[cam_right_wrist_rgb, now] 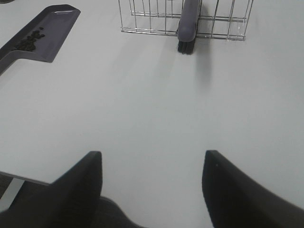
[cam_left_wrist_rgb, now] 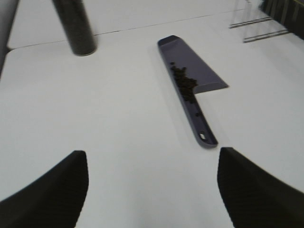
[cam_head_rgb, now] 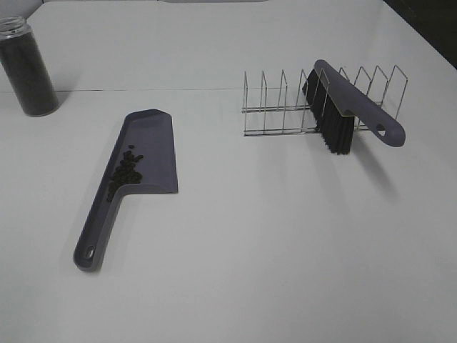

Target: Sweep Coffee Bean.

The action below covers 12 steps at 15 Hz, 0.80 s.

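Note:
The coffee beans lie in a dark cluster inside the purple dustpan, along its left wall near the handle. The dustpan lies flat on the white table, left of centre; it also shows in the left wrist view with the beans, and in the right wrist view. The purple brush with black bristles rests in the wire rack at the right. My left gripper is open and empty, well short of the dustpan handle. My right gripper is open and empty, far from the rack. Neither gripper shows in the exterior view.
A tall clear jar of dark beans stands at the far left back; it also shows in the left wrist view. A seam runs across the table behind the dustpan. The table's near edge shows beside my right gripper.

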Available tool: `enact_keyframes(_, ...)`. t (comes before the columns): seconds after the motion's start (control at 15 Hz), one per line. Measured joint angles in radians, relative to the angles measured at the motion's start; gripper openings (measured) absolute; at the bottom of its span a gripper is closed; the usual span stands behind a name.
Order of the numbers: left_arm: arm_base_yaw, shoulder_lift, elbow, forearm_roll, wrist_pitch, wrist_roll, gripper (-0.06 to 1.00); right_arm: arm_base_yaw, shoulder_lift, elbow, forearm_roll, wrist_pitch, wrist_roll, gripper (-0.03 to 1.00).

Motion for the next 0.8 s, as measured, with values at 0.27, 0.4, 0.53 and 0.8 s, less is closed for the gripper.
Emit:
enact_keyframes(0.27, 0.129, 0.000, 0.000, 0.000, 0.000, 0.000, 0.68, 0.000, 0.000, 0.000, 0.000, 0.000, 0.000, 0.59)
enact_keyframes(0.4, 0.130, 0.000, 0.000, 0.000, 0.000, 0.000, 0.68, 0.000, 0.000, 0.000, 0.000, 0.000, 0.000, 0.59)
enact_keyframes(0.53, 0.130, 0.000, 0.000, 0.000, 0.000, 0.000, 0.68, 0.000, 0.000, 0.000, 0.000, 0.000, 0.000, 0.59)
enact_keyframes(0.8, 0.130, 0.000, 0.000, 0.000, 0.000, 0.000, 0.68, 0.000, 0.000, 0.000, 0.000, 0.000, 0.000, 0.59)
